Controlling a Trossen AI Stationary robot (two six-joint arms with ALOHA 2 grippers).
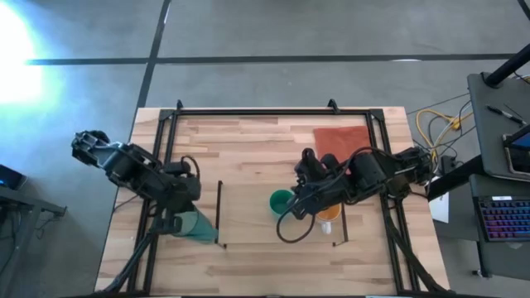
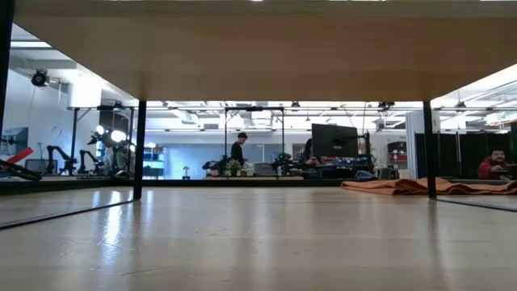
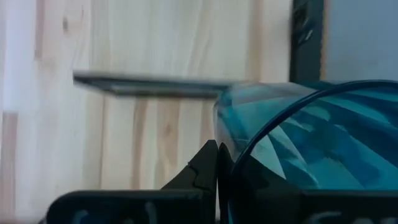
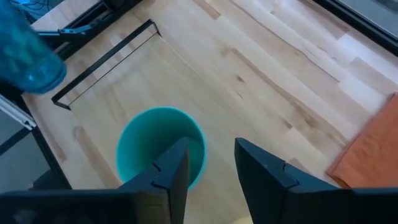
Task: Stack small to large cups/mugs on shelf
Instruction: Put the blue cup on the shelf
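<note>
The translucent teal tumbler [image 1: 200, 226] is at my left gripper [image 1: 180, 222], just left of the shelf's left bar [image 1: 219, 211], and it fills the right part of the left wrist view [image 3: 311, 143]. The solid green cup [image 1: 281, 201] stands upright on the shelf's wood [image 1: 248, 217] between the two bars. My right gripper [image 4: 208, 168] is partly open over the cup. I cannot tell whether it touches the cup. The orange mug [image 1: 328, 217] is mostly hidden under my right arm. My left gripper holds the teal tumbler at its rim end [image 3: 231, 134]. One finger [image 3: 205, 171] lies against the outside of the wall, and the other shows in front of the tumbler. In the high view the tumbler points away from the fingers toward the table's right, tilted over. It is held clear of the table.
A red-orange cloth [image 1: 341, 136] lies at the far right of the table, also in the low view [image 2: 420, 186]. The shelf's right bar [image 1: 342, 219] is beside the orange mug. A dark frame rail [image 1: 273, 111] runs round the table's edges. Bare wood lies between the two arms.
</note>
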